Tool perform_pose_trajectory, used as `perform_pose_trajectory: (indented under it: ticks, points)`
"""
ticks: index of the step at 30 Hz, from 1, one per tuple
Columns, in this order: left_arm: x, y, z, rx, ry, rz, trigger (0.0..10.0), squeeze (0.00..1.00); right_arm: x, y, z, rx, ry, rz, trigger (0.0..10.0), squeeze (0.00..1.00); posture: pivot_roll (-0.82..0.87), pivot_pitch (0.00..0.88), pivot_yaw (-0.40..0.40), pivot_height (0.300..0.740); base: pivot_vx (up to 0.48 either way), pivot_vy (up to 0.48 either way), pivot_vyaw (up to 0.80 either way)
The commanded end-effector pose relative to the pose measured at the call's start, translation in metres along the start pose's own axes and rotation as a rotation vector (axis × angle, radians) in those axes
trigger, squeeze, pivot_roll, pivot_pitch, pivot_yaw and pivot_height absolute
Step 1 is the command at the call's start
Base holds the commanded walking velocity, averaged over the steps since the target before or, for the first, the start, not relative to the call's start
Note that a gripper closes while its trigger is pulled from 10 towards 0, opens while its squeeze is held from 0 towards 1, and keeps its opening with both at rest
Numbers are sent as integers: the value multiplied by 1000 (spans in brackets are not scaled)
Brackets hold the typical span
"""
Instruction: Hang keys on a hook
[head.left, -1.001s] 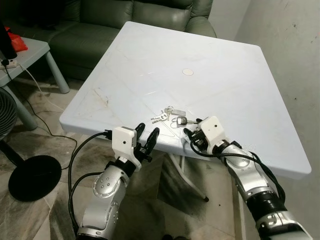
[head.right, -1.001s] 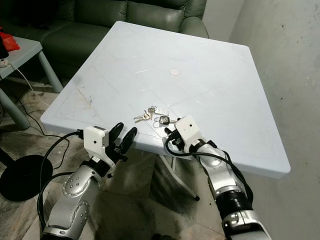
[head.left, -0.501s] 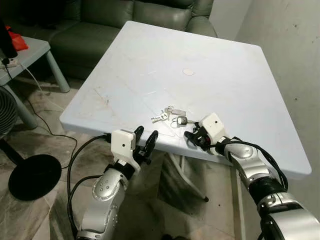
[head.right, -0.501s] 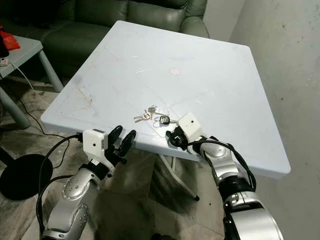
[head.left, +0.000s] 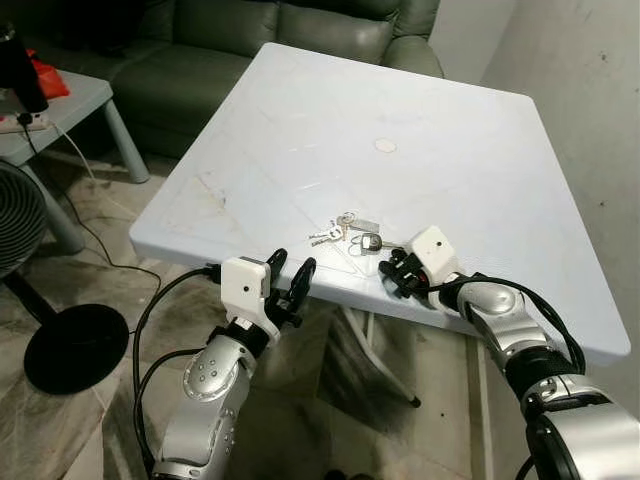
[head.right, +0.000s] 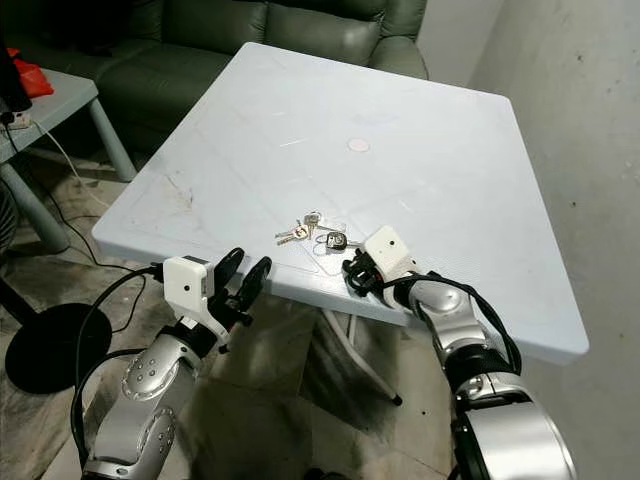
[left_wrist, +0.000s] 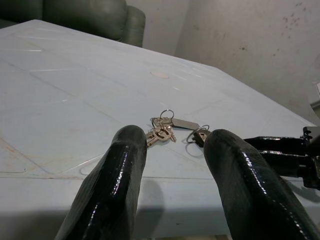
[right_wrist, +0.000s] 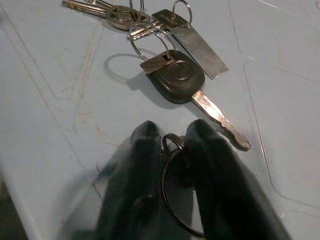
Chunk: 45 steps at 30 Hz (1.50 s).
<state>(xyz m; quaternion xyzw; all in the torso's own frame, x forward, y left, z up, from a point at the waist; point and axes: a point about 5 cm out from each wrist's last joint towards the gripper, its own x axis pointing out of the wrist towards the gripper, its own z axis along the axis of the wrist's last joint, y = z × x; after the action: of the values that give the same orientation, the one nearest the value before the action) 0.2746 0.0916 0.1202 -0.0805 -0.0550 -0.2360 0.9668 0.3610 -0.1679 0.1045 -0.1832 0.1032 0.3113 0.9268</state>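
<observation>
A bunch of keys (head.left: 345, 232) lies on the white table (head.left: 300, 130) near its front edge: silver keys (right_wrist: 117, 12), a flat metal tag (right_wrist: 197, 45) and a black-headed key (right_wrist: 177, 77) joined by rings. My right gripper (head.left: 393, 272) rests on the table just right of the bunch. Its fingers (right_wrist: 145, 165) are pressed close on a dark key ring (right_wrist: 175, 200). My left gripper (head.left: 290, 280) hangs open just above the table's front edge, pointing toward the keys (left_wrist: 162, 131), with nothing between its fingers (left_wrist: 120, 170).
A small white disc (head.left: 385, 146) sits mid-table. A green sofa (head.left: 250, 40) stands behind the table, and a grey side table (head.left: 70, 100) at the left. A fan with a round black base (head.left: 75, 345) and cables are on the floor at the left. A wall runs along the right.
My right gripper has moved only slightly beside the keys and closed in on the ring. The left arm has stayed nearly still. The camera shifted slightly.
</observation>
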Motion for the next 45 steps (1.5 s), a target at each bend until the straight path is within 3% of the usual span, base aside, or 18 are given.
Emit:
perform_pose_trajectory:
  ticks: [1, 10, 12, 14, 15, 19, 23, 29, 30, 31, 35, 38, 42, 44, 45]
  points:
    - [-1, -2, 2, 6, -1, -1, 10000, 0, -5, -7, -5, 1, 26, -12, 0, 0, 71, 147, -110, 740, 0, 0, 0]
    - [-1, -2, 2, 7, -2, 2, 10000, 0, -5, -4, -7, 49, 4, -2, 0, 0, 76, 146, -109, 740, 0, 0, 0]
    - [-1, -2, 2, 7, -2, 3, 10000, 0, -5, -5, -4, 128, -34, -6, 0, 0, 77, 142, -109, 740, 0, 0, 0]
    - [-1, -1, 2, 6, -2, 3, 10000, 0, -5, -6, -4, 140, -42, -9, 0, 0, 77, 142, -109, 740, 0, 0, 0]
    - [0, -1, 2, 7, -4, 3, 10000, 0, -4, -9, 0, 243, -81, -16, 0, 0, 77, 142, -109, 740, 0, 0, 0]
    - [4, 0, 3, 8, -9, 1, 10000, 0, -2, -17, 15, 417, -202, -49, 0, 0, 72, 118, -107, 740, 0, 0, 0]
    - [7, 1, 5, 9, -15, 3, 10000, 0, -1, -21, 25, 482, -282, -79, 0, 0, 71, 110, -107, 740, 0, 0, 0]
    - [16, 7, 9, 16, -29, 20, 10000, 0, -2, -32, 44, 580, -432, -223, 0, 0, 58, 68, -93, 740, 0, 0, 0]
    - [21, 11, 14, 11, -41, 38, 10000, 0, -7, -39, 52, 590, -499, -332, 10000, 0, 56, 62, -90, 740, 0, 0, 0]
    - [28, 18, 19, -5, -43, 77, 10000, 0, -15, -46, 58, 573, -571, -444, 10000, 0, 50, 40, -82, 740, 0, 0, 0]
    - [35, 26, 27, -5, -65, 116, 10000, 0, -23, -47, 59, 529, -605, -538, 10000, 0, 40, 10, -77, 740, 0, 0, 0]
    - [43, 35, 33, 19, -58, 165, 10000, 0, -30, -41, 60, 458, -638, -572, 10000, 0, 35, 0, -74, 740, 0, 0, 0]
    - [51, 41, 43, 88, -67, 171, 10000, 0, -32, -30, 62, 328, -595, -556, 10000, 0, 27, 0, -73, 740, 0, 0, 0]
    - [54, 45, 47, 83, -76, 185, 10000, 0, -33, -28, 62, 321, -593, -562, 10000, 0, 22, 0, -72, 740, 0, 0, 0]
    - [57, 49, 52, 84, -89, 199, 10000, 0, -37, -25, 66, 270, -614, -573, 10000, 0, 19, 0, -70, 740, 0, 0, 0]
